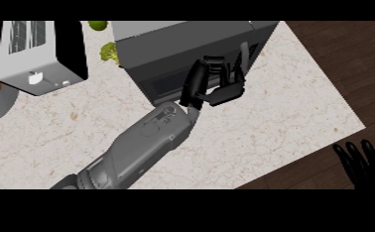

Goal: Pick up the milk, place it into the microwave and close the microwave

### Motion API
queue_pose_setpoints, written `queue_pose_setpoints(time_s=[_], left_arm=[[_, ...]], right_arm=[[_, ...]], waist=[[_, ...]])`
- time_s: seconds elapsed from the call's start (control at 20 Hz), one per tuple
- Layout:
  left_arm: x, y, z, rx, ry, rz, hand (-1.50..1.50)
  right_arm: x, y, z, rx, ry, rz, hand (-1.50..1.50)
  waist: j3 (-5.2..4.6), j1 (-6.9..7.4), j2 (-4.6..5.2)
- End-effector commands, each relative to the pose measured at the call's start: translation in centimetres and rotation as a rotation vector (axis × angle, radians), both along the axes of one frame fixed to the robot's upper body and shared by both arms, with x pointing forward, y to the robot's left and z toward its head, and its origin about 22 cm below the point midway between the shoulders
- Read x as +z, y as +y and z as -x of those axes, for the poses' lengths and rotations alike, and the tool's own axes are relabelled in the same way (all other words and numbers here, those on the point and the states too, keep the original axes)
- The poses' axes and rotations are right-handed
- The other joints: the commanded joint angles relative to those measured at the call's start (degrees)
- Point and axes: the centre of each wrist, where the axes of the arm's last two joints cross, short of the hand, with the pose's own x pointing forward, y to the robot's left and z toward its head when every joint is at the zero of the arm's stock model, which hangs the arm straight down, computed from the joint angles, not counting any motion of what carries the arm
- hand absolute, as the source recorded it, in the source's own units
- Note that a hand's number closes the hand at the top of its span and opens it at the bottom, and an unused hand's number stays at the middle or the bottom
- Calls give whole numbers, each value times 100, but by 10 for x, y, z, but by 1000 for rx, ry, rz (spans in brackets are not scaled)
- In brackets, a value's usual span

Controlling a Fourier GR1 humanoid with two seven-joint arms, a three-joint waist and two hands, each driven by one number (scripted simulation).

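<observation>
The microwave (192, 52) is sitting at the back of the marbled tabletop (271, 117), its door looking shut, so nothing inside can be seen; the milk is not showing anywhere. The left hand (212, 83) is lying against the microwave's front, fingers curled, apparently holding nothing. A toaster (40, 55) is standing well to the left, with broccoli (110, 52) and a green fruit (97, 25) between them. The right hand (356, 164) is resting open at the lower right edge.
</observation>
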Motion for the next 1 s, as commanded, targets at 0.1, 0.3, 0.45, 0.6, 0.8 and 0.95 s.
queue_pose_setpoints(time_s=[0.1,0.3,0.45,0.6,0.8,0.95], left_arm=[[12,-1,-17,16,-29,4,150],[6,2,-17,34,-29,7,150],[8,2,-19,38,-33,20,150],[8,2,-20,45,-37,24,150],[10,0,-20,47,-46,40,150],[8,2,-21,54,-52,40,150]], right_arm=[[10,0,0,49,-27,-18,-150],[15,-1,2,52,-24,-9,-150],[26,-5,-3,54,-67,-4,-150],[27,-4,0,77,-56,-8,-150],[26,-2,2,96,-41,-55,-150],[26,-2,6,96,-33,-65,-150]], waist=[[6,-122,68],[4,-182,84],[4,-152,86],[7,-236,97],[20,-221,109],[20,-261,101]])
